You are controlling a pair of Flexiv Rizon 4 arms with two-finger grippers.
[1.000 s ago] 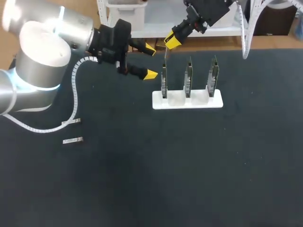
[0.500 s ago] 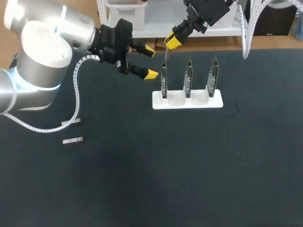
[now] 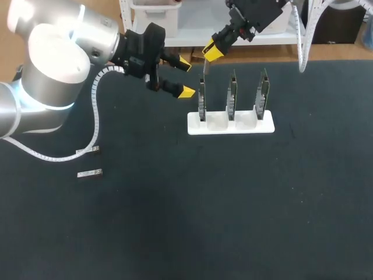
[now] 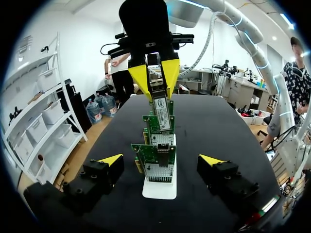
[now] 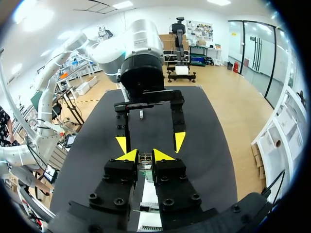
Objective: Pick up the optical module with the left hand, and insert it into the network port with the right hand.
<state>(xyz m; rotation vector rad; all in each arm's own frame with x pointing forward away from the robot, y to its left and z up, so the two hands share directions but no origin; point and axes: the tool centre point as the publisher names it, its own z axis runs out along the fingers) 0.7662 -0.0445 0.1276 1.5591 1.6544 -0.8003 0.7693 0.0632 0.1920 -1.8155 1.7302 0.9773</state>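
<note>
Hanging tip-down from the right end effector (image 3: 212,52), the optical module (image 3: 204,69) sat in the upper middle of the head view. Its long axis was upright and roughly in line with the network card (image 3: 201,99) directly beneath it, the card at the left end of a row of three. The right end effector was pinching the module's upper end between its yellow tips, a grip the right wrist view also showed, so the right arm was plainly the nearer one. The network port (image 4: 164,153), judged to be the metal cage opening at that card's upper edge, lay straight below the module's free end, and the coming move looked like a short push straight down. Whether that end had already met the port's mouth could not be told. The module itself looked slim and long, a pale metal bar with a white printed label on one broad face, seen best in the left wrist view. Just left of the card in the head view, the left end effector (image 3: 186,77) was spread wide and held nothing, its fingers flanking the end of the row without touching it. All three cards stood upright in a white stand (image 3: 230,124) on the dark table (image 3: 233,204). Toward the left middle of the frame, well apart from the stand, a spare module (image 3: 88,151) lay flat, with a second spare module (image 3: 90,173) just below it.
</note>
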